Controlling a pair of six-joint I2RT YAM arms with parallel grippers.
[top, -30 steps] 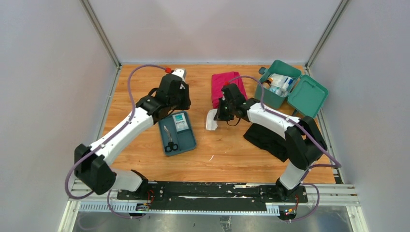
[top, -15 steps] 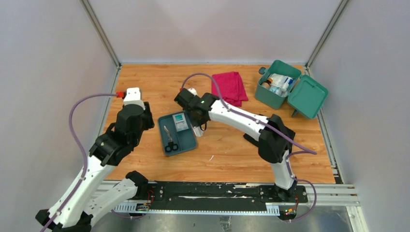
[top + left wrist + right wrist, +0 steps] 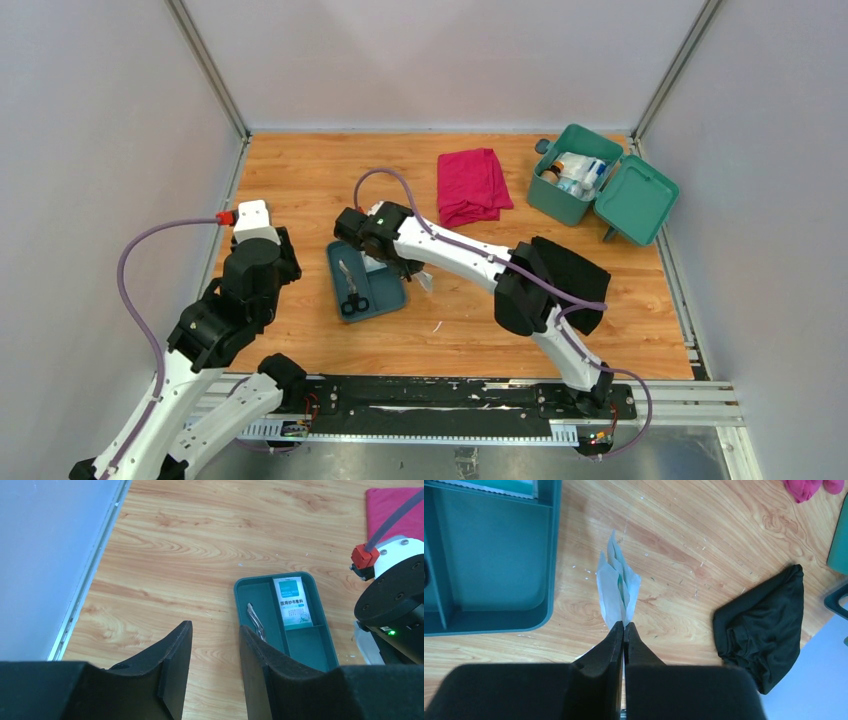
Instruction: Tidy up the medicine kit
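While your right claw (image 3: 624,625) pinches thin white paper packets (image 3: 616,587) beside the shallow dark-teal plastic tray (image 3: 555,555), your left claw (image 3: 215,628) stands part-open and empty. The teal-green plastic medicine kit (image 3: 560,205) sits far right, lid open and part-filled, so the sorting looks unfinished.

This is a robotics lab test cell, not a lived-in room — a wooden tabletop (image 3: 300,180) is boxed in on three sides by bare pale panels (image 3: 100,150) set in aluminium framing posts (image 3: 207,68). The left arm (image 3: 215,320) and the right arm (image 3: 460,255), white and black, are bolted to a black mounting plate (image 3: 440,395) on a slotted metal rail (image 3: 680,400), with purple cables (image 3: 395,517) looping off them.
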